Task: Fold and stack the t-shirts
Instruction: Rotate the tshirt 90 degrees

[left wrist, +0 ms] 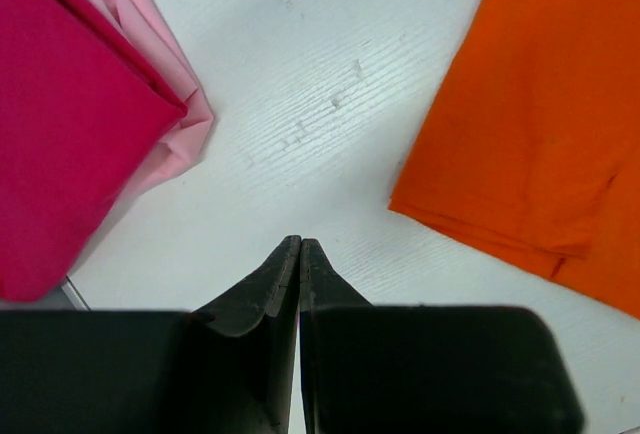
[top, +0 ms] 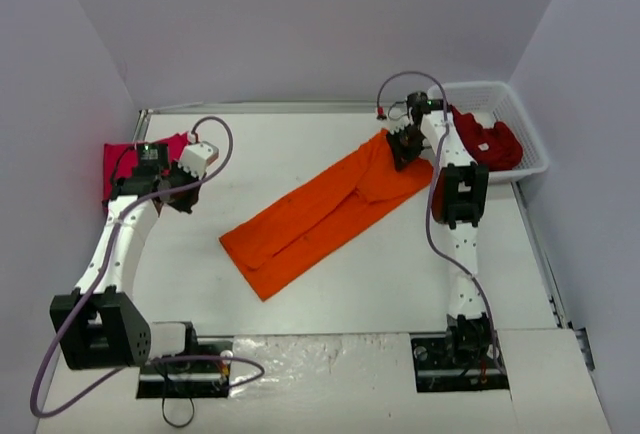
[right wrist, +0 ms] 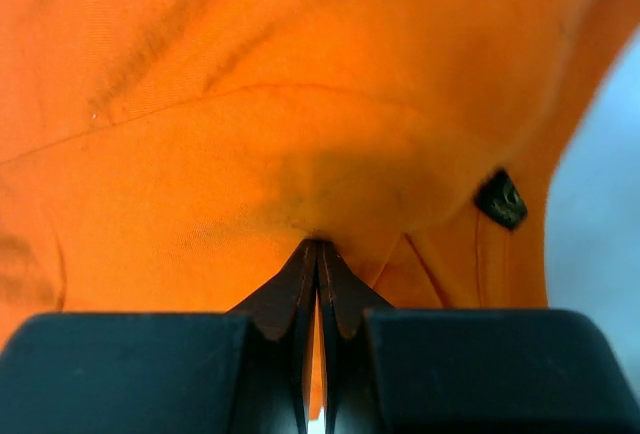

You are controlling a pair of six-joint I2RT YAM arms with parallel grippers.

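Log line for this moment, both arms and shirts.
left jaws shut, empty, over table | right jaws shut on orange t-shirt | magenta t-shirt atop pale pink t-shirt | dark red t-shirts in basket

The top camera looks down on the whole desk (top: 300, 144). The wrist cameras look closely downward; all three share the orange t-shirt (top: 320, 219).

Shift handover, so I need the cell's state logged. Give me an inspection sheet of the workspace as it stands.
Surface: white table, scuffed.
Job's things: orange t-shirt spread diagonally, centre; magenta-pink t-shirt folded on pale pink t-shirt, left; dark red t-shirts heaped in white lattice basket, far right.
Clutter: nothing seen.
Grippers: left gripper shut, empty, above table; right gripper shut on orange t-shirt.
Cables: purple cables looping along both arms.
Surroundings: plain pale walls.
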